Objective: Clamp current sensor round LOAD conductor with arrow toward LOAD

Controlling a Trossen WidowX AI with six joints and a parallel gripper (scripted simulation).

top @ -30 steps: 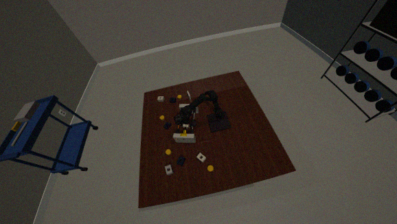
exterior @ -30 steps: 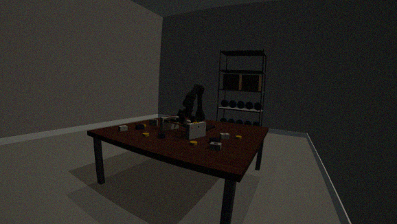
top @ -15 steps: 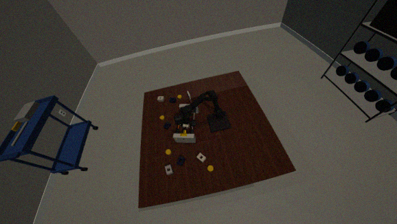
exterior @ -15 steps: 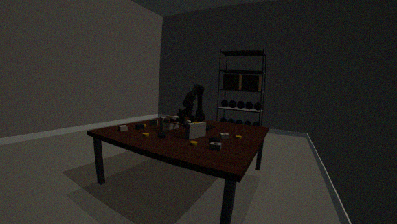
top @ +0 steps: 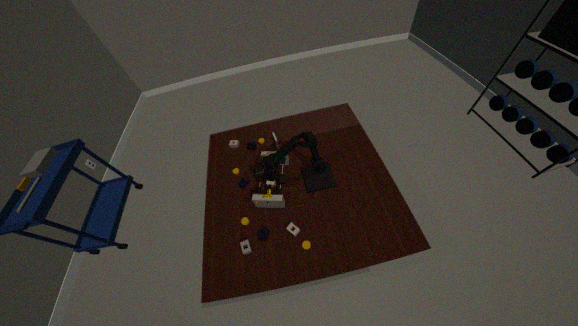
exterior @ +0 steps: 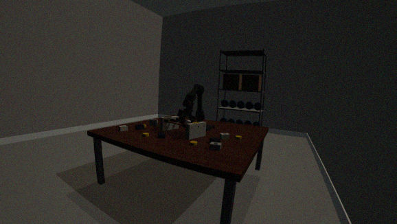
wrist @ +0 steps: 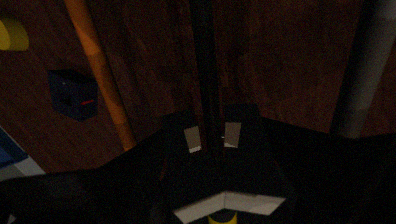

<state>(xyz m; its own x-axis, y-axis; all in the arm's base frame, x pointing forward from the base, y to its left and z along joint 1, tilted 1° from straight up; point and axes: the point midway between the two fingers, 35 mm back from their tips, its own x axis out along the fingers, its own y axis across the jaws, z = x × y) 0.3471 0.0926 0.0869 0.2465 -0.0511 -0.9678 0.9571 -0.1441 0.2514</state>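
Observation:
My gripper (wrist: pixel 210 127) (top: pixel 270 185) is low between the two pale supports, shut on the dark sensor (wrist: pixel 225 172). In the wrist view the sensor's two arms, each with a pale patch, stand on either side of the black conductor (wrist: pixel 205 65). Whether their ends meet and the latch is shut cannot be told. A pale angled part and a bit of yellow show at the bottom of the sensor. An orange conductor (wrist: pixel 102 75) runs to the left and a grey conductor (wrist: pixel 362 75) to the right. The LOAD marker and the sensor's arrow cannot be made out.
A pale support block (top: pixel 268 201) (exterior: pixel 196 130) with yellow on top stands at one end of the conductors, another (exterior: pixel 169 124) at the other. A dark blue block (wrist: pixel 72 95) and a yellow disc (wrist: pixel 14 35) lie left of the orange conductor. Several more small blocks and discs lie around.

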